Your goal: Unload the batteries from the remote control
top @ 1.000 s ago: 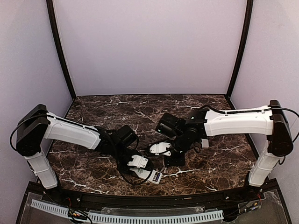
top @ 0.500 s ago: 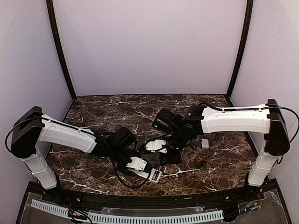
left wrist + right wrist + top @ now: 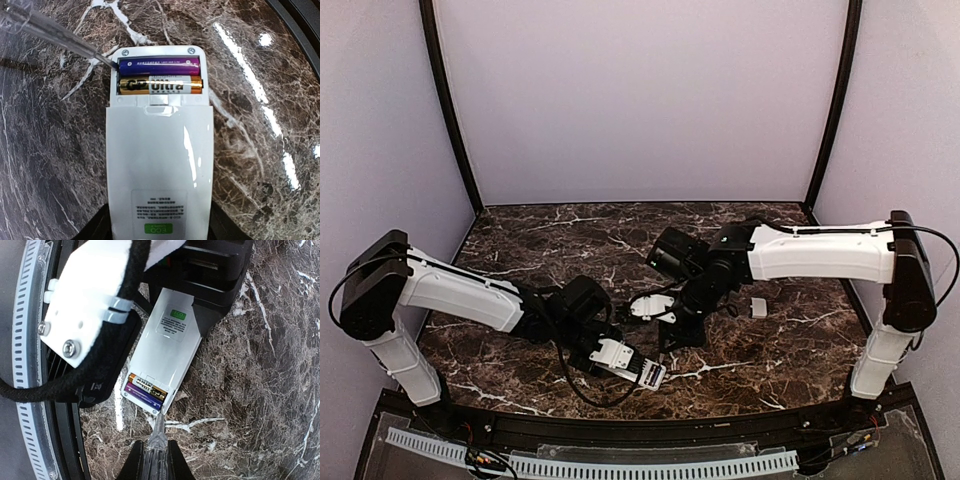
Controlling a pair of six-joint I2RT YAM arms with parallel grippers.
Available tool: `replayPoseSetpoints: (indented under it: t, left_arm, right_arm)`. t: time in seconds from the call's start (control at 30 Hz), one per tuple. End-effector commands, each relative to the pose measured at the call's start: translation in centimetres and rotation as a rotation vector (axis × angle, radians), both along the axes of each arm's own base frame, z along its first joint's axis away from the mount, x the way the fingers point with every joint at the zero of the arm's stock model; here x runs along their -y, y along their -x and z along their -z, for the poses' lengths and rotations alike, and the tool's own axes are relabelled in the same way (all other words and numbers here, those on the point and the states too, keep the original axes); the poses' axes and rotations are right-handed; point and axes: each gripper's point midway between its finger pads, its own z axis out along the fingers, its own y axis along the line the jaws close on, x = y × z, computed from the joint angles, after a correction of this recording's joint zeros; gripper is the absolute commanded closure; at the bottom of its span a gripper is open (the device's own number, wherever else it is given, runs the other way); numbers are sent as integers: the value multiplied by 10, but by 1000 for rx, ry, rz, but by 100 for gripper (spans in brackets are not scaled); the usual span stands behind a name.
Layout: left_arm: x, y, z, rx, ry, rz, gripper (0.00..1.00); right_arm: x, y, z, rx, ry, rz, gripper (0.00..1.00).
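Observation:
The white remote control [image 3: 160,165] lies back side up, and my left gripper [image 3: 159,227] is shut on its lower end just above the marble table. Its battery compartment is open. A purple battery [image 3: 160,63] and a gold-and-black battery [image 3: 160,85] sit side by side in it. My right gripper [image 3: 156,465] is shut on a clear-handled tool [image 3: 157,440]. The tool's metal tip [image 3: 111,62] touches the compartment's corner at the end of the purple battery. In the top view the remote [image 3: 638,368] is near the front, between the left gripper [image 3: 612,352] and the right gripper [image 3: 670,338].
A small white squarish plastic piece [image 3: 758,307] lies on the dark marble table [image 3: 780,350] right of the right gripper. The table's black front rim [image 3: 640,425] is close to the remote. The left wrist's white mount and cable [image 3: 85,305] hang close beside the remote.
My right arm has swung left toward the remote, bringing the tool tip to the open compartment. The left gripper and remote have shifted slightly.

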Motion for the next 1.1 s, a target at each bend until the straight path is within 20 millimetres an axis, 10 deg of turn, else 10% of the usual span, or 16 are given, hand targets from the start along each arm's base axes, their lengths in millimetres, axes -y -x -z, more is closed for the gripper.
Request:
replayPoseSetpoints:
  t: [0.0, 1.07]
  left_arm:
    - [5, -32, -26, 161, 57, -66, 100]
    - [6, -52, -46, 342, 130, -122, 100]
  right_arm:
    - [10, 25, 16, -173, 40, -9, 100]
    - [11, 4, 13, -344, -70, 133, 100]
